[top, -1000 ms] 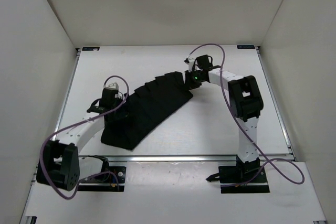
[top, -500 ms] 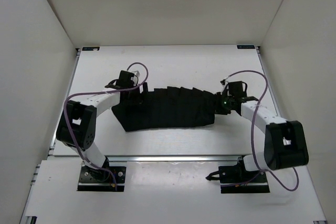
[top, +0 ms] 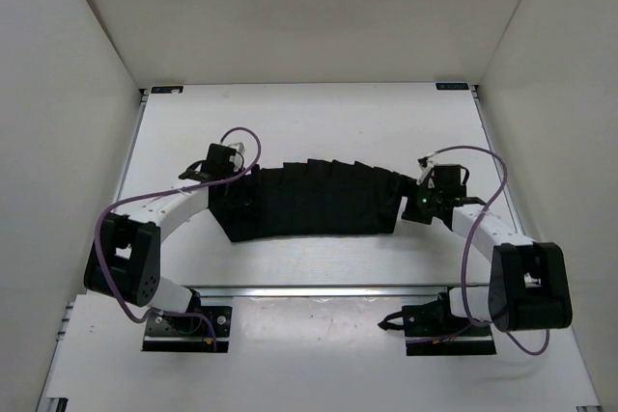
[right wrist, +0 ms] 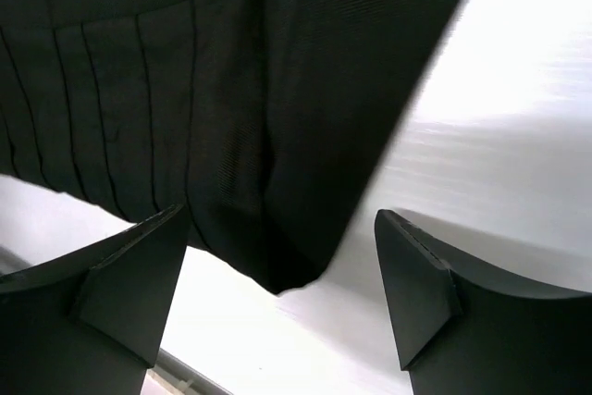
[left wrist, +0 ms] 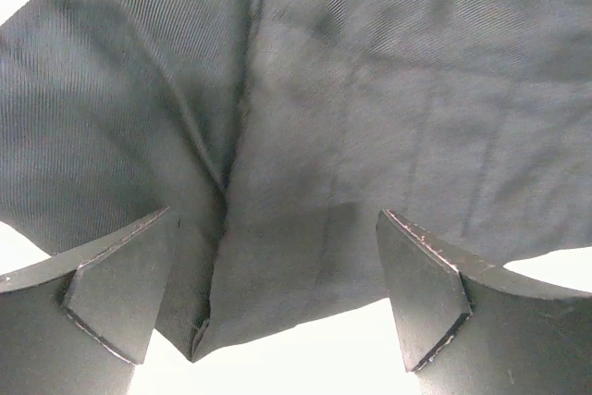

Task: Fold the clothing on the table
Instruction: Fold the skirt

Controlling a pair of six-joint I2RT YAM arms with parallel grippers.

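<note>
Right tool newly sprung apart, left tool apart too; clothing black, pleated, spread flat

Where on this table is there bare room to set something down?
Widest bare patch: the far strip of the table, between the skirt and the back rail. A narrower strip lies between its near hem and the front rail, flanked by the left arm and right arm. Crowded: the skirt's two ends, where the left pincer and right pincer hover open.

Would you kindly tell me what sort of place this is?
Probably a robot lab test cell: plain white enclosure walls, a rail-edged white table holding the clothing, and two bolted-down arms.
</note>
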